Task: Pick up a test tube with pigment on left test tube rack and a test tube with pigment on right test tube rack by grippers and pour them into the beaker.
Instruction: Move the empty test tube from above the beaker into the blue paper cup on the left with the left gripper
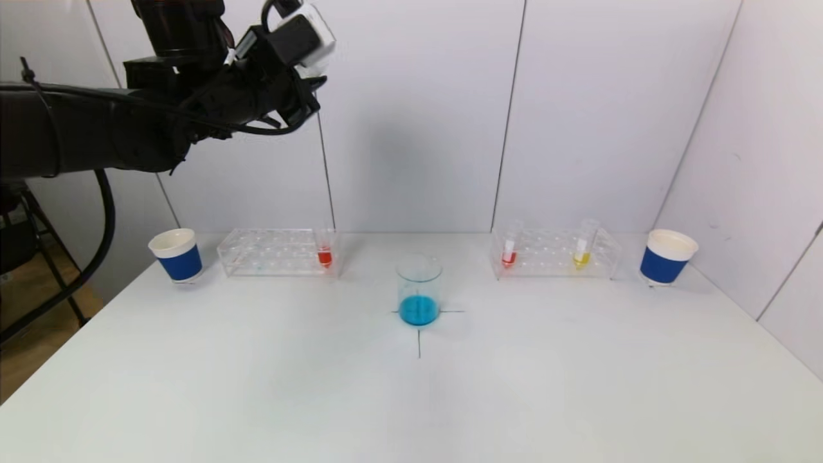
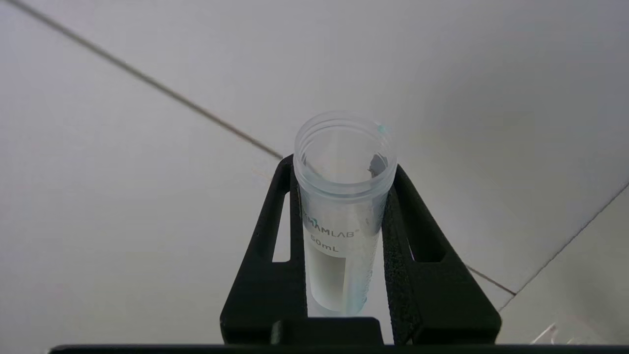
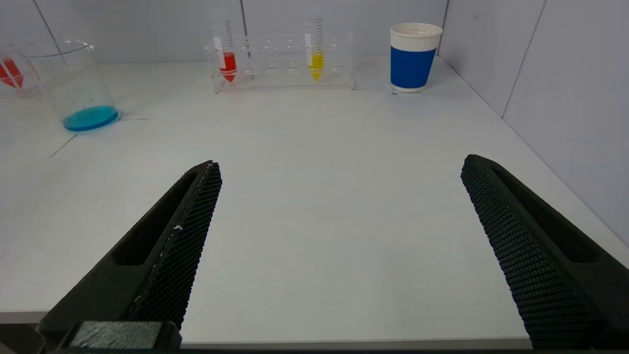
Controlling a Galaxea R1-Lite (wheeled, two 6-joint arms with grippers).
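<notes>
My left gripper [image 1: 307, 96] is raised high at the back left, near the wall, far above the left rack [image 1: 276, 252]. In the left wrist view it [image 2: 343, 167] is shut on a clear 50 mL test tube [image 2: 339, 216] that holds no liquid, only faint blue traces. The beaker [image 1: 419, 292] at the table's middle holds blue liquid. A red-filled tube [image 1: 325, 247] stands in the left rack. The right rack [image 1: 556, 253] holds a red tube [image 1: 510, 247] and a yellow tube [image 1: 584, 244]. My right gripper [image 3: 341, 164] is open and empty over the table's near edge.
A blue-and-white paper cup [image 1: 177, 255] stands left of the left rack, another [image 1: 667, 257] right of the right rack. White walls close the back and right sides. Black cross marks lie under the beaker.
</notes>
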